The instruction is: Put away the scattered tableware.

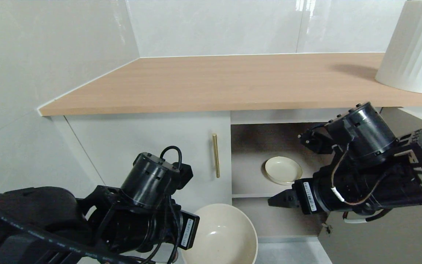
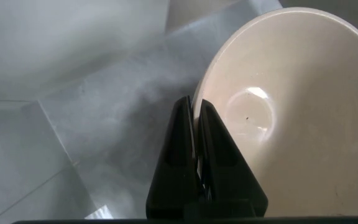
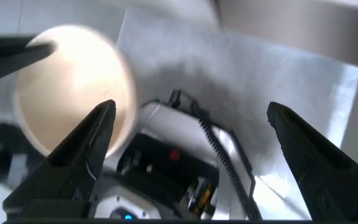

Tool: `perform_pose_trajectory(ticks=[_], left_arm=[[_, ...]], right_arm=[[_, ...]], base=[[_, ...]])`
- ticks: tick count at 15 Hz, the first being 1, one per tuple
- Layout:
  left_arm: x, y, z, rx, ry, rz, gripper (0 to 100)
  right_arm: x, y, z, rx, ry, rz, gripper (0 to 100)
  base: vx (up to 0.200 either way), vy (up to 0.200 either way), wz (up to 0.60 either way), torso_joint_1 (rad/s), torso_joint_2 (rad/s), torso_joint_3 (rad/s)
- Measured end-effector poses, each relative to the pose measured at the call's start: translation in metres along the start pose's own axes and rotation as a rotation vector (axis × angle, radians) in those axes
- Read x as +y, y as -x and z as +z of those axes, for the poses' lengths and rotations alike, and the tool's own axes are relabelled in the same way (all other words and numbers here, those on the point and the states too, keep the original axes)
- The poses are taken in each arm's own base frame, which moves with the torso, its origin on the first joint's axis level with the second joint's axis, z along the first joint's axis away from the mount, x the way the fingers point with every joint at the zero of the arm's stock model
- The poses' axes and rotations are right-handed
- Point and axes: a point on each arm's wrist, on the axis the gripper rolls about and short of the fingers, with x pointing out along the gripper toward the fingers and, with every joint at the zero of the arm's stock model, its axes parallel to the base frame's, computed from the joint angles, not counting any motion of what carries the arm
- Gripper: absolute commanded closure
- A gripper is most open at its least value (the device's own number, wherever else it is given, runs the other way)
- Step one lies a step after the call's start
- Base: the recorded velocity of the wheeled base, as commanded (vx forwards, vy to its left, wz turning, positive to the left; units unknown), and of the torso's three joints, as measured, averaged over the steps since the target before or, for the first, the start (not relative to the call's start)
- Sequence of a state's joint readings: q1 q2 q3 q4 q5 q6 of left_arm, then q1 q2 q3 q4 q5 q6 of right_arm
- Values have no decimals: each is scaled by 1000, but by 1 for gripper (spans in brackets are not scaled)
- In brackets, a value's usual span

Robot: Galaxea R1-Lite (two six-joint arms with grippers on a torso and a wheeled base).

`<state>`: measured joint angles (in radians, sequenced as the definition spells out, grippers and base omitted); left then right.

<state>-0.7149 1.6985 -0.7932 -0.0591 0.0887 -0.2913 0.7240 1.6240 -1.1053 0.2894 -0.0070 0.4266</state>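
Cream bowl, lower centre of frame, was clamped at its rim by the left end effector, cabinet shelf lying to its upper right; right end effector was held wide.

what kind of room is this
Most likely a kitchen: a wooden countertop against white tiled walls, a cabinet beneath it standing open with a small dish inside, and a cream bowl held in the left gripper.

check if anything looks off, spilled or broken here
Nothing looks spilled or broken. The big bowl hangs pinched at its rim by the left gripper before the open cabinet; the small dish sits flat on its shelf.
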Motion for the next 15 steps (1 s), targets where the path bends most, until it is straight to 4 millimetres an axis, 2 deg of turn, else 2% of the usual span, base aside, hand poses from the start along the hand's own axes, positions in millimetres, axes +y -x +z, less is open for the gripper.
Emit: perform_pose_trajectory(ticks=[2, 6, 12, 13, 15], left_arm=[[-1, -4, -1, 12, -3, 1, 100], [-3, -3, -2, 7, -7, 5, 100], [-10, 0, -3, -3, -14, 1, 100], [-11, 1, -3, -5, -16, 2, 100], [-13, 1, -4, -4, -21, 0, 100]], right_arm=[[9, -8, -9, 42, 32, 14, 0], [22, -36, -23, 135, 71, 10, 0], [27, -57, -28, 181, 82, 2, 0], [27, -59, -28, 177, 82, 4, 100], [31, -64, -31, 183, 87, 9, 100]], base=[[0, 0, 0, 0, 0, 0], [0, 0, 0, 0, 0, 0], [0, 0, 0, 0, 0, 0], [0, 0, 0, 0, 0, 0], [0, 0, 0, 0, 0, 0]])
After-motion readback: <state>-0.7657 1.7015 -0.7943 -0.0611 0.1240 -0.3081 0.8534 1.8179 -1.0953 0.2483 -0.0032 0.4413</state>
